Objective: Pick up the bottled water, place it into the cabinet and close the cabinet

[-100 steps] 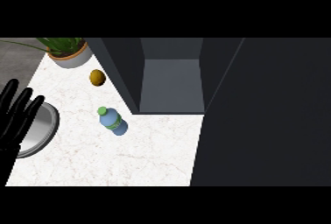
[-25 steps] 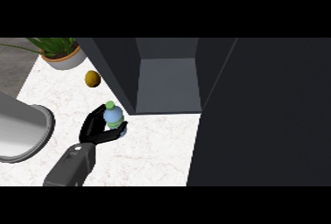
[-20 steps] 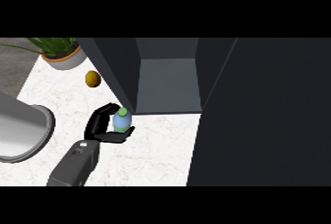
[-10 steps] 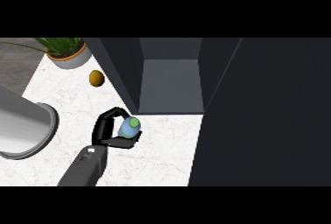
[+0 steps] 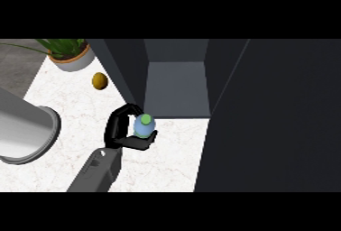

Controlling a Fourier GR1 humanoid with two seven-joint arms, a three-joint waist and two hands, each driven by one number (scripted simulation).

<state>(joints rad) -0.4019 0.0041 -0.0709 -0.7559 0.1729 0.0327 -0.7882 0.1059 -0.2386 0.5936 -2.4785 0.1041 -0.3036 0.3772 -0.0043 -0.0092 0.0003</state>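
Head view shows my left hand (image 5: 123,131) curled round the bottled water (image 5: 144,126), fingers on its far side and thumb hooked under the near side, so the bottle is pinched between them and held above the marble counter (image 5: 166,153), just in front of the open cabinet (image 5: 177,90). The green cap points up toward the cabinet's lower front edge. My worry is that edge and the left wall beside it: my fingers are very near the wall's corner, and if I push straight in from here I judge the knuckles or the bottle could clip it and twist the bottle in my grasp. The cabinet door (image 5: 273,113) stands open as a dark slab on the right, near my path, so a wide swing could knock it. The small yellow-brown fruit (image 5: 99,80), the potted plant (image 5: 68,54) and the metal pot (image 5: 26,135) lie well to the left. My right hand is not in view.
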